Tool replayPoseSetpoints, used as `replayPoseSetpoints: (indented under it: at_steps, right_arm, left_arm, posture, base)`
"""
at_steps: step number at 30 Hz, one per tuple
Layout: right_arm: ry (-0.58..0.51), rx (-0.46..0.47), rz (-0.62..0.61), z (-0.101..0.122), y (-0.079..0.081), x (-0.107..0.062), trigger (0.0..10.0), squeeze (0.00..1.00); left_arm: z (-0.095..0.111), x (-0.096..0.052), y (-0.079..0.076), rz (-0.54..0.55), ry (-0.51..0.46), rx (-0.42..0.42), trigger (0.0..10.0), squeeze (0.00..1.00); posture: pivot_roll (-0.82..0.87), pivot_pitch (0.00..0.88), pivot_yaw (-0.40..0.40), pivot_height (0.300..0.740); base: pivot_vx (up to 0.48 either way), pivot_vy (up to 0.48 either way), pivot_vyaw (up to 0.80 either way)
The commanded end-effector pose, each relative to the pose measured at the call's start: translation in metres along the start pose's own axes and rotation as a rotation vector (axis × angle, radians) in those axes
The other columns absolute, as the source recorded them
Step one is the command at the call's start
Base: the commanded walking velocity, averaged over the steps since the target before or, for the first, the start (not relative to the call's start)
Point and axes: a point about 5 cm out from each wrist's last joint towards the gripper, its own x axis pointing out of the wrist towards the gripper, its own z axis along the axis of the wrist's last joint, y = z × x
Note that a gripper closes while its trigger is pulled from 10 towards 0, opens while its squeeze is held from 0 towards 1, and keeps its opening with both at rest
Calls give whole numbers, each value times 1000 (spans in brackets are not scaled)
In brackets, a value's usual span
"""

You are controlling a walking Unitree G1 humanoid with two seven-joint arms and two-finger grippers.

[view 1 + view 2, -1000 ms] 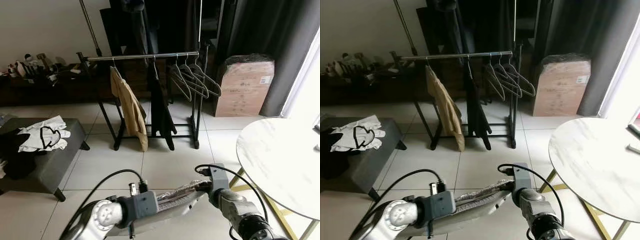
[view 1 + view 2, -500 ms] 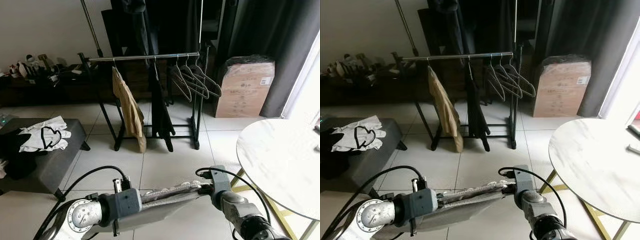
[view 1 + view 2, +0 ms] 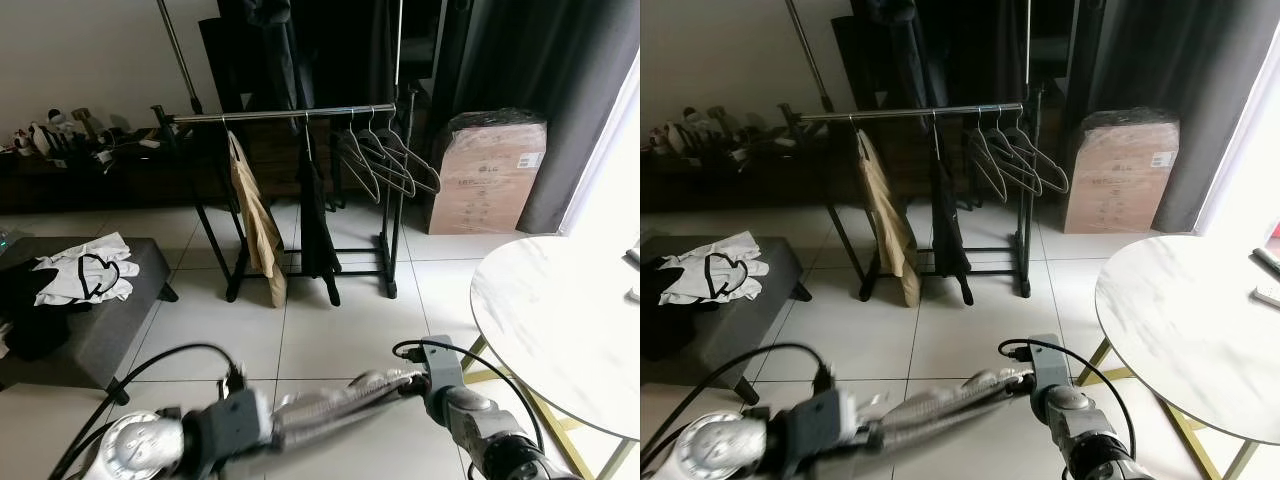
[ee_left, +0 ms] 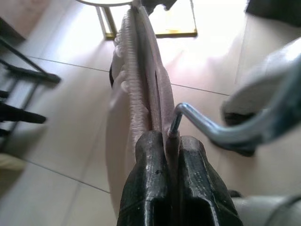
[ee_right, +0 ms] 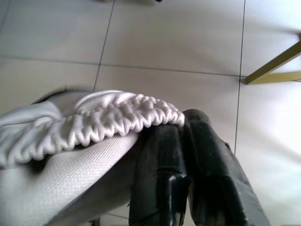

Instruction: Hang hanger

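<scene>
Grey bench (image 3: 95, 335) with white clothes, left gripper (image 4: 168, 153) clamped on the hanger of a light grey garment with ruched waistband (image 3: 335, 397), black garment rack (image 3: 290, 117) beyond, right gripper (image 5: 181, 141) pinching waistband's end, LG-marked cardboard box (image 3: 485, 175), round marble table (image 3: 560, 320).

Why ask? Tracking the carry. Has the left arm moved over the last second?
Yes: against the nearly unshifted clothes rack, the left arm has slid leftward and higher.
</scene>
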Motion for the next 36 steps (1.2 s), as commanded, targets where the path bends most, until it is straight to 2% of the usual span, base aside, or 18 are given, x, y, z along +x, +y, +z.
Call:
replayPoseSetpoints:
  at_steps: [1,3,4,5,10,13,17,18,20,25,26,30,31,32,34,36]
  right_arm:
    - [2,-18,-67,-1,-17,-2,0,0]
    - [2,-18,-63,0,-17,-2,0,0]
    - [4,-17,-44,0,-15,-2,0,0]
    - [7,-20,-30,-1,-13,-2,0,0]
    - [17,-35,-7,-3,-9,-1,0,0]
    - [2,10,-26,-1,-12,-2,0,0]
    - [-20,96,-17,3,-12,-2,0,0]
    - [-19,112,-5,3,-11,-2,0,0]
    - [-17,108,-3,2,-11,-2,0,0]
    - [-8,111,9,0,-10,-1,0,0]
    - [12,106,54,-4,-5,-1,0,0]
    - [23,109,83,-7,-1,-1,0,0]
    - [21,125,106,-6,0,-1,0,0]
    - [21,130,119,-6,0,-1,0,0]
    - [20,128,159,-5,0,-2,0,0]
    - [28,87,173,-6,-2,-2,0,0]
  left_arm:
    - [-5,-13,4,-6,50,-3,10000,0]
    - [-5,-13,8,24,35,-16,10000,0]
    - [-5,-13,24,148,37,-21,10000,0]
    - [-4,-12,28,179,33,-25,10000,0]
    - [-3,-5,24,171,52,-33,10000,0]
    - [-4,-6,23,176,59,-52,10000,0]
    - [-8,-8,31,246,77,-63,10000,0]
    - [-2,-7,34,271,11,-91,10000,0]
    - [1,-7,35,285,-23,-109,10000,0]
    - [0,-9,40,333,-13,-115,10000,0]
    - [1,-12,46,386,-39,-136,10000,0]
    - [5,-13,52,442,-91,-179,10000,0]
    - [10,-11,48,388,-157,-262,10000,0]
    - [12,-10,45,356,-178,-290,10000,0]
    - [13,-9,32,232,-178,-301,10000,0]
    - [11,-9,25,168,-153,-306,10000,0]
  posture:
    - [1,10,56,740]
    - [0,12,55,740]
    - [2,11,52,740]
    - [2,11,52,740]
    - [-3,12,49,740]
    - [-2,12,50,740]
    - [2,11,49,740]
    - [-3,10,48,740]
    - [-2,8,48,740]
    - [1,10,48,740]
    - [3,11,46,740]
    - [4,10,44,740]
    - [3,11,45,740]
    - [4,11,45,740]
    - [2,11,45,740]
    - [3,12,45,740]
  base:
    - [0,0,0]
    - [0,0,0]
    - [0,0,0]
    - [0,0,0]
    - [0,0,0]
    - [0,0,0]
    - [0,0,0]
    - [0,0,0]
    - [0,0,0]
    - [0,0,0]
    - [0,0,0]
    - [0,0,0]
    - [0,0,0]
    - [0,0,0]
    - [0,0,0]
    - [0,0,0]
